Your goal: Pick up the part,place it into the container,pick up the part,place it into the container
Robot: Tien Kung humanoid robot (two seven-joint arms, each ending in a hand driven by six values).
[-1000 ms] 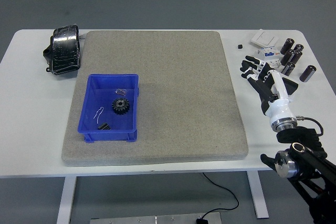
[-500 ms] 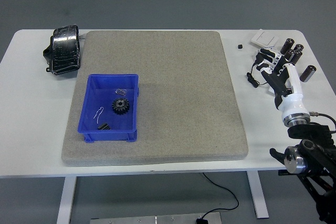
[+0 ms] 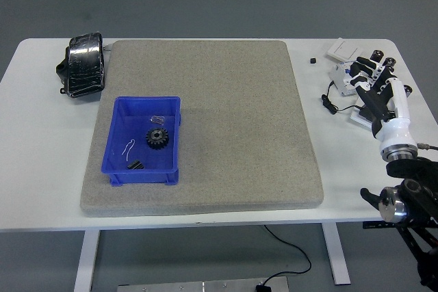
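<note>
Reaching farther right than before, the right hand (image 3: pixel 371 81) hovers fingers-spread over the black cylinders (image 3: pixel 383 66).

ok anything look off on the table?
Nothing spilled or damaged. The blue bin sits square on the grey mat with a black gear inside. The parts by the right robot hand are loosely jumbled, with a thin cable trailing out.

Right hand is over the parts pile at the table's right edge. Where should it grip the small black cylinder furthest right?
Judging by the head view, the right hand covers most of the pile. The black cylinder peeks out beside it and seems to stand upright. Come from above, pinching across its round sides at mid-length; its ends look too small to hold.
</note>
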